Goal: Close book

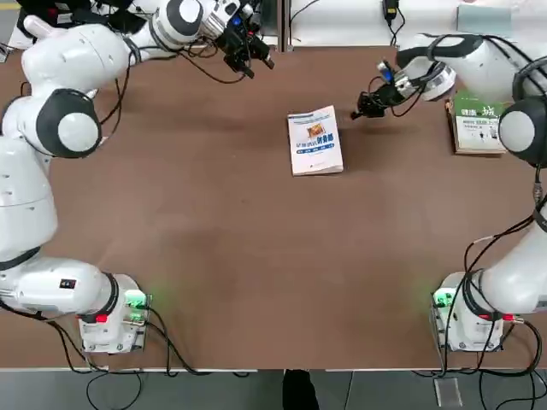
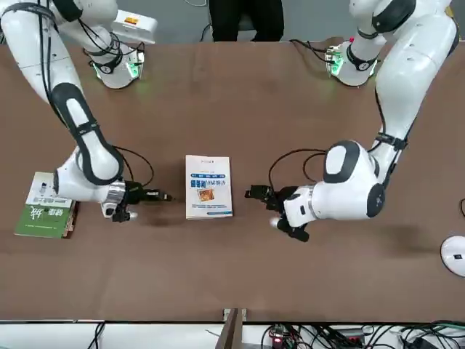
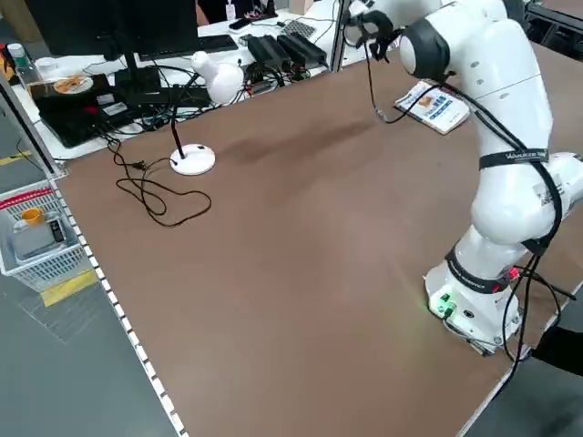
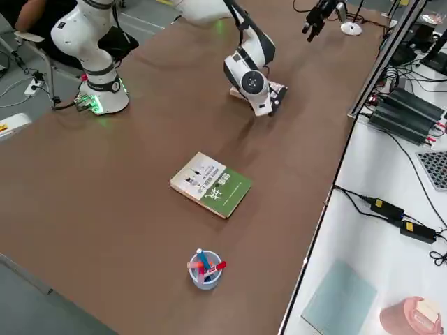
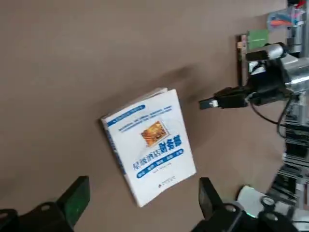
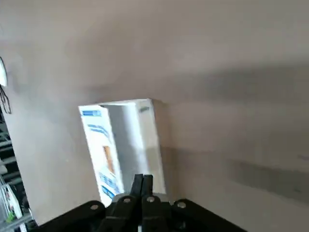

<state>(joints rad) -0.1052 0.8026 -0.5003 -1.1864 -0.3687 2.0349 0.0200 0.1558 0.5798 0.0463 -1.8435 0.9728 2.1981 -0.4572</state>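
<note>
The book (image 1: 315, 140) lies closed, cover up, mid-worktop (image 1: 256, 256). The right tool (image 1: 359, 111), fingers pressed together, hovers just beside its edge. The left tool (image 1: 252, 51), fingers spread wide, hangs well apart above.

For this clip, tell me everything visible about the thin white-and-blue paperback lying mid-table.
The thin white-and-blue paperback lies closed and flat on the brown table, front cover up, with a blue band across the cover's top edge, a small orange picture and blue lettering. White page edges show along one side. It sits mid-table, slightly askew. Nothing touches it: the right gripper, fingers shut, sits just off its side, and the left gripper, open, hovers apart from it.
</note>
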